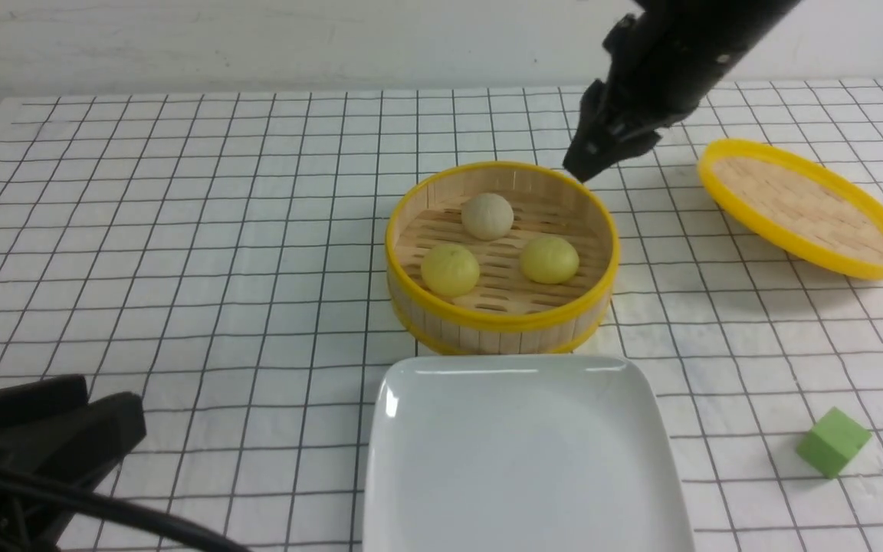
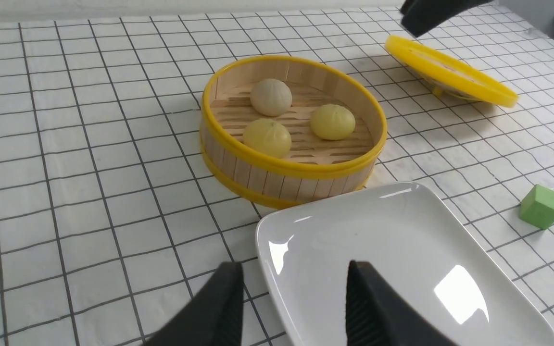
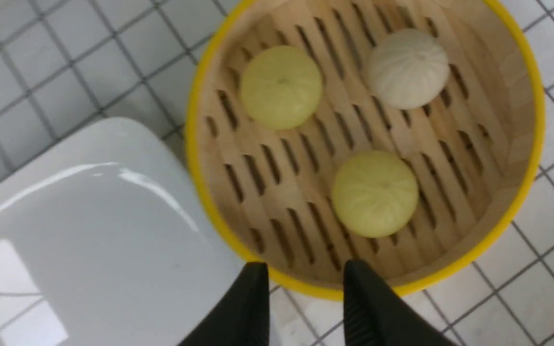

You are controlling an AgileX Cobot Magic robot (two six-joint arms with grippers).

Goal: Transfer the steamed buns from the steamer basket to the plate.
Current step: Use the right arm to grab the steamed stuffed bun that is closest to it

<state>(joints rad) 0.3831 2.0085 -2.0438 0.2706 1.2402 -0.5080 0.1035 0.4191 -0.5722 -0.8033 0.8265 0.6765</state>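
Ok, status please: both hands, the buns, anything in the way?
Left hand open, raised well left of the plate. Right hand open, over the basket rim. Three buns in basket, plate bare. Lid off, aside; nothing blocks.

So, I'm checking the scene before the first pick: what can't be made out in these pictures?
- What props up the tilted lid: hidden under the lid itself, front and left wrist views.
- The plate's near edge: cut off by the front view's bottom edge.
- The right gripper's height over the steamer basket: front view alone cannot settle it; its wrist view shows only the jaws' tips.
- The steamed buns' undersides: hidden by the buns.
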